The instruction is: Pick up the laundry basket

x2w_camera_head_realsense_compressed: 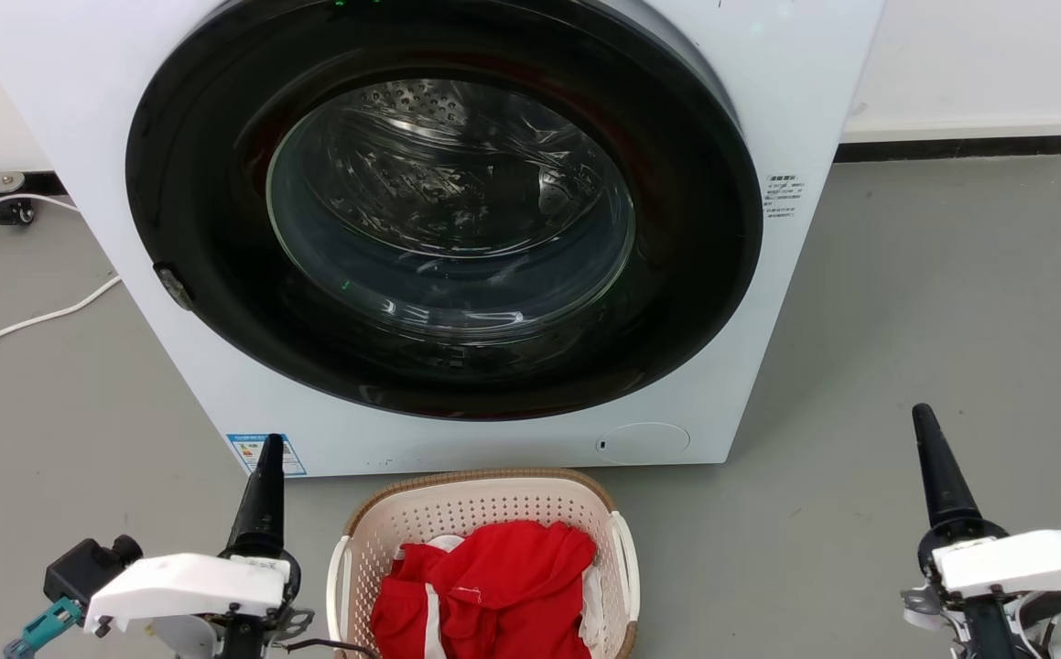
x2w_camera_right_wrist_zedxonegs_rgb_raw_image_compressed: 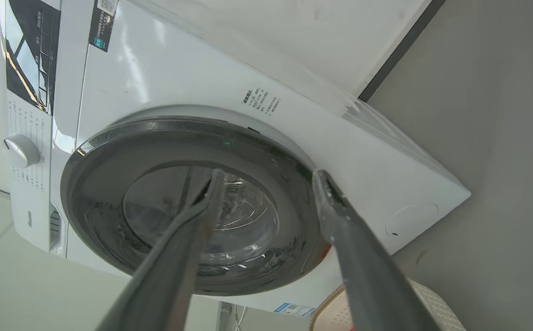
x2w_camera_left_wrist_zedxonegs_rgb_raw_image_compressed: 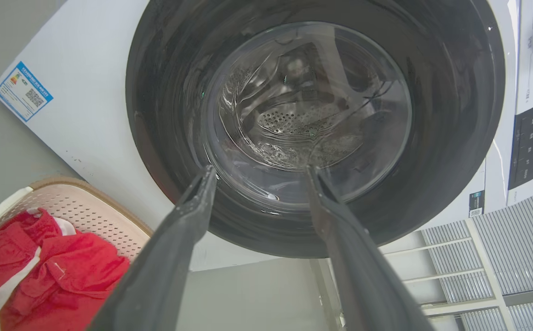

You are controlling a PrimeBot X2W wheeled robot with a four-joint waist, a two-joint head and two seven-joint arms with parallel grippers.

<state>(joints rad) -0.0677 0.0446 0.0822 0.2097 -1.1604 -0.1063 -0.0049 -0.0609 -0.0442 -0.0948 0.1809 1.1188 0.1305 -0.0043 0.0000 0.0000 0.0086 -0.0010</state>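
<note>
from my head, the job is barely begun. the laundry basket (x2w_camera_head_realsense_compressed: 484, 479) sits on the floor (x2w_camera_head_realsense_compressed: 860, 366) just in front of the washing machine (x2w_camera_head_realsense_compressed: 795, 91), low in the middle of the view and between my two arms, with red clothes (x2w_camera_head_realsense_compressed: 493, 586) heaped in it. nothing grips it, so by my judgement getting to the side handles (x2w_camera_head_realsense_compressed: 627, 567), closing on them and raising it are all left to do. my left gripper (x2w_camera_head_realsense_compressed: 269, 450) stands just beside the basket's left side without touching it. my right gripper (x2w_camera_head_realsense_compressed: 924, 421) is well apart from it on the other side. both point up toward the machine.

from my left wrist, my two fingers (x2w_camera_left_wrist_zedxonegs_rgb_raw_image_compressed: 192, 207) are spread wide and hold nothing, with the round glass door (x2w_camera_left_wrist_zedxonegs_rgb_raw_image_compressed: 312, 105) behind the gap. the basket lies in the lower left corner, off to the side of the fingers and not between them.

from my right wrist, the fingers are also spread wide and empty, aimed at the door. a bit of the basket shows at the bottom edge, beside one finger.
</note>
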